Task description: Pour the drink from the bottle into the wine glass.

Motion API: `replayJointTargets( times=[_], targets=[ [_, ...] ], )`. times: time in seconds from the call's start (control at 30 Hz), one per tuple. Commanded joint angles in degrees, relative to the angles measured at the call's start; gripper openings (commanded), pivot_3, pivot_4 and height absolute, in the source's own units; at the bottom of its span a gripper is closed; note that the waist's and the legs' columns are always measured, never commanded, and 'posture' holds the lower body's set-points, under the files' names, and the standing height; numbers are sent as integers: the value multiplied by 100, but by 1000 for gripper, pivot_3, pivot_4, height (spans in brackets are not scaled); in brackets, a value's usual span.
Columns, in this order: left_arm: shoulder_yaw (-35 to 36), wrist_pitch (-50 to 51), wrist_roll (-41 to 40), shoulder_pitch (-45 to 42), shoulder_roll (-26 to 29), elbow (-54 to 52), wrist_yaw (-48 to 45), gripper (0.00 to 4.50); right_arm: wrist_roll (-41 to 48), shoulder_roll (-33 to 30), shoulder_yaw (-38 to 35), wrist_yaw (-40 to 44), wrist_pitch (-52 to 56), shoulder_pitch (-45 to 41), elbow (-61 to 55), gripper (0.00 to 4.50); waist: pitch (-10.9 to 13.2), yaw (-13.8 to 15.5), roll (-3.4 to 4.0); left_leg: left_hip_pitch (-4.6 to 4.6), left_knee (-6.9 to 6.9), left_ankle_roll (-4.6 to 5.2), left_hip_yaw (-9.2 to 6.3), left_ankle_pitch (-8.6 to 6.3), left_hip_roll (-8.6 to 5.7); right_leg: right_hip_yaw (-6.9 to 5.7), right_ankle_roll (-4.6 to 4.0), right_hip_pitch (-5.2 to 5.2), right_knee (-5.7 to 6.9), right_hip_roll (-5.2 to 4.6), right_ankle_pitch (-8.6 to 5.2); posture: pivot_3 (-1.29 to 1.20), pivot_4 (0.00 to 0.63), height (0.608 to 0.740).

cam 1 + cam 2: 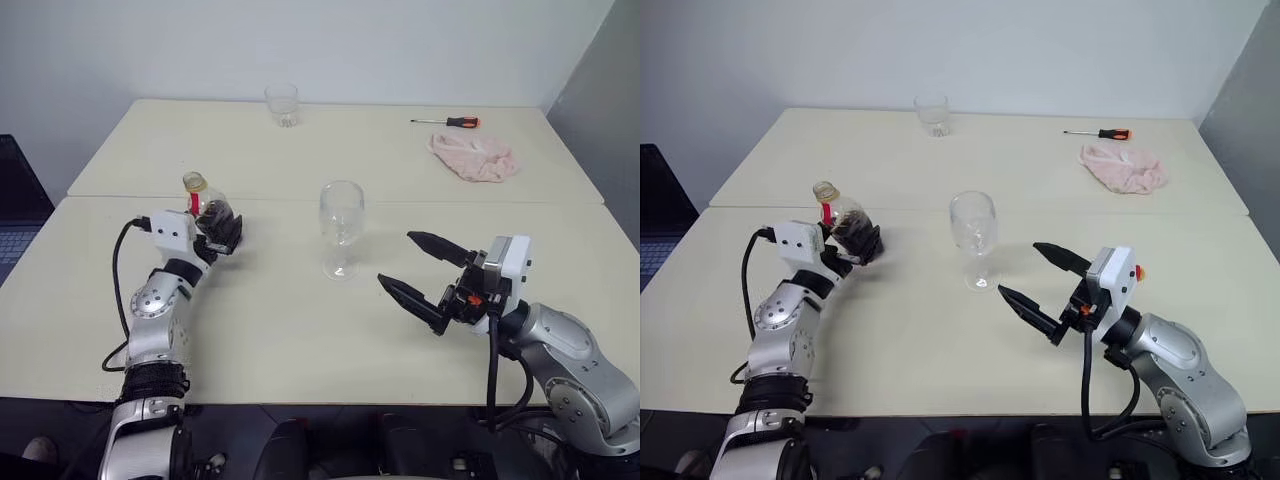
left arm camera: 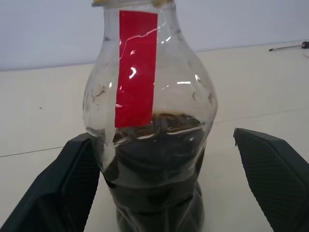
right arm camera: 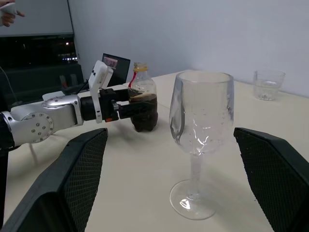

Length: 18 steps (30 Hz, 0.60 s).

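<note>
The bottle (image 1: 203,203) is standing upright on the counter (image 1: 300,330), holding the dark drink (image 2: 157,169) in its lower half; the left gripper (image 1: 226,232) is sitting with fingers spread on either side of it; the wine glass (image 1: 341,228) is standing to its right; the right gripper (image 1: 420,272) is hovering just beside the glass, fingers apart.

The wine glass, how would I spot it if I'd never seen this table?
Start at the pale table and look to its middle, between the two arms. There stands the wine glass, clear and empty, on a thin stem and flat foot. The tumbler at the far edge has no stem, and the bottle to its left holds dark drink.
</note>
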Motion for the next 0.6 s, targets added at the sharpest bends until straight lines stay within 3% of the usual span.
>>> replayJointTargets(
  times=[0.03, 0.4, 0.53, 0.6],
  targets=[
    [14, -244, 76, -278, 97, 288, -8, 4500, 79, 8, -36, -57, 13, -8, -258, 4456, 0, 0, 0, 0, 0, 0, 0, 0, 0, 0, 0, 0, 0, 0, 0, 0, 150, 740],
    [21, -800, 147, -952, 106, 1423, -3, 4500, 81, 14, -13, -137, 52, 20, -304, 4456, 0, -1, -1, -4, 2, 0, 1, 0, -4, 0, 4, -1, 0, 0, 2, 0, 150, 740],
    [29, -892, 118, -1016, 116, 1566, -72, 3708, 73, 16, -28, -161, 78, 30, -316, 4500, 0, -2, -1, -4, 2, 0, 1, 0, -4, 1, 4, -1, 0, 0, 2, 0, 150, 740],
    [36, -918, 101, -1028, 123, 1609, -103, 3108, 76, 14, -28, -172, 81, 27, -315, 4500, 0, -2, -1, -4, 3, 0, 0, 0, -3, 0, 4, -1, 0, 0, 3, 0, 150, 740]
  ],
)
